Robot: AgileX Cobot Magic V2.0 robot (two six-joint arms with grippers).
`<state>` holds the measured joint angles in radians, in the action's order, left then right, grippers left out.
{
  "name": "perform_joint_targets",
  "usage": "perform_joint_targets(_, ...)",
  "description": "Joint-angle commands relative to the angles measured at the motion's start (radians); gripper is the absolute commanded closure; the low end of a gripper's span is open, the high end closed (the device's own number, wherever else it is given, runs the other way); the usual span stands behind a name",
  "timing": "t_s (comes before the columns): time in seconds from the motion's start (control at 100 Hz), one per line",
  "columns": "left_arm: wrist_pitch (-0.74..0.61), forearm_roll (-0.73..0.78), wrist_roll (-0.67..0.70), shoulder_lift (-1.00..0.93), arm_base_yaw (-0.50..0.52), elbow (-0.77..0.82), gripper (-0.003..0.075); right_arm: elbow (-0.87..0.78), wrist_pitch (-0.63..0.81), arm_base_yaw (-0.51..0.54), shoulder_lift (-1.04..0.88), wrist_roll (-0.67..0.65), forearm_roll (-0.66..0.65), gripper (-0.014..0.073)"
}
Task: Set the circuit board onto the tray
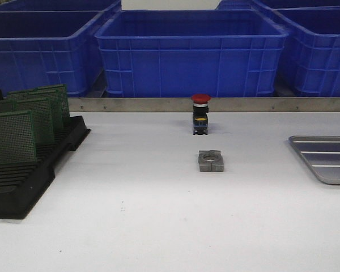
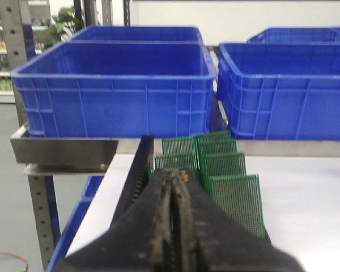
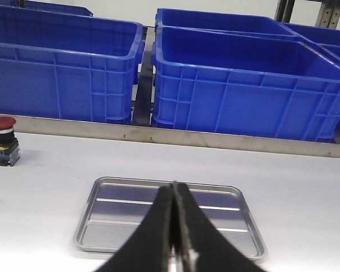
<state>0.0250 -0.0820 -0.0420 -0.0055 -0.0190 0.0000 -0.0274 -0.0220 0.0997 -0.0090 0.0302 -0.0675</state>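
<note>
Several green circuit boards stand upright in a black slotted rack at the table's left. They also show in the left wrist view, just beyond my left gripper, which is shut and empty. The silver-grey tray lies at the table's right edge, partly cut off. In the right wrist view the tray lies empty beyond my right gripper, which is shut and empty. Neither gripper shows in the front view.
A red-topped push button stands at the table's middle back, also in the right wrist view. A small grey metal block lies in front of it. Blue plastic crates line the back behind a metal rail.
</note>
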Motion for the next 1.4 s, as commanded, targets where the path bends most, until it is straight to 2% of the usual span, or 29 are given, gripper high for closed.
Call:
perform_joint_targets(0.0, -0.097, -0.008, 0.007, -0.03, -0.001, 0.02, 0.0741, 0.013, 0.076, -0.002, -0.028, 0.003, -0.01, 0.0701)
perform_joint_targets(0.11, -0.006, 0.026, 0.007, -0.014, -0.001, -0.06, 0.0741, 0.013, 0.076, -0.002, -0.028, 0.003, -0.01, 0.0701)
perform_joint_targets(0.21, 0.136, 0.053, 0.007, 0.042, -0.001, -0.169, 0.0741, 0.013, 0.076, -0.002, -0.028, 0.003, -0.01, 0.0701)
perform_joint_targets(0.46, 0.495, 0.051, 0.007, 0.325, -0.001, -0.434, 0.0741, 0.013, 0.076, -0.002, -0.028, 0.003, -0.01, 0.0701)
perform_joint_targets(0.64, 0.594, 0.051, 0.007, 0.572, -0.001, -0.564, 0.0737, 0.013, 0.076, -0.002, -0.028, 0.003, -0.01, 0.0701)
perform_joint_targets(0.69, 0.604, 0.051, -0.004, 0.633, -0.001, -0.593, 0.0713, 0.013, 0.076, -0.002, -0.028, 0.003, -0.01, 0.0701)
perform_joint_targets(0.72, 0.608, 0.038, -0.03, 0.666, -0.001, -0.615, 0.0673, 0.013, 0.076, -0.002, -0.028, 0.003, -0.01, 0.0701)
perform_joint_targets(0.76, 0.611, 0.019, -0.087, 0.715, -0.001, -0.637, 0.062, 0.013, 0.076, -0.002, -0.028, 0.003, -0.01, 0.0701)
perform_joint_targets(0.86, 0.611, -0.06, -0.232, 0.822, -0.001, -0.707, 0.0432, 0.013, 0.076, -0.002, -0.028, 0.003, -0.01, 0.0701)
perform_joint_targets(0.91, 0.621, -0.109, -0.325, 0.87, -0.001, -0.744, 0.036, 0.013, 0.076, -0.002, -0.028, 0.003, -0.01, 0.0701)
perform_joint_targets(0.96, 0.64, -0.148, -0.412, 0.924, -0.001, -0.783, 0.0319, 0.013, 0.076, -0.002, -0.028, 0.003, -0.01, 0.0701)
perform_joint_targets(1.09, 0.73, -0.293, -0.686, 1.067, -0.001, -0.89, 0.0314, 0.013, 0.076, -0.002, -0.028, 0.003, -0.01, 0.0701)
perform_joint_targets(1.22, 0.849, -0.415, -1.044, 1.2, -0.001, -1.011, 0.0314, 0.013, 0.076, -0.002, -0.028, 0.003, -0.01, 0.0701)
perform_joint_targets(1.28, 0.905, -0.438, -1.198, 1.266, -0.001, -1.07, 0.0314, 0.013, 0.076, -0.002, -0.028, 0.003, -0.01, 0.0701)
perform_joint_targets(1.39, 0.903, -0.43, -1.438, 1.375, -0.001, -1.147, 0.0314, 0.013, 0.076, -0.002, -0.028, 0.003, -0.01, 0.0701)
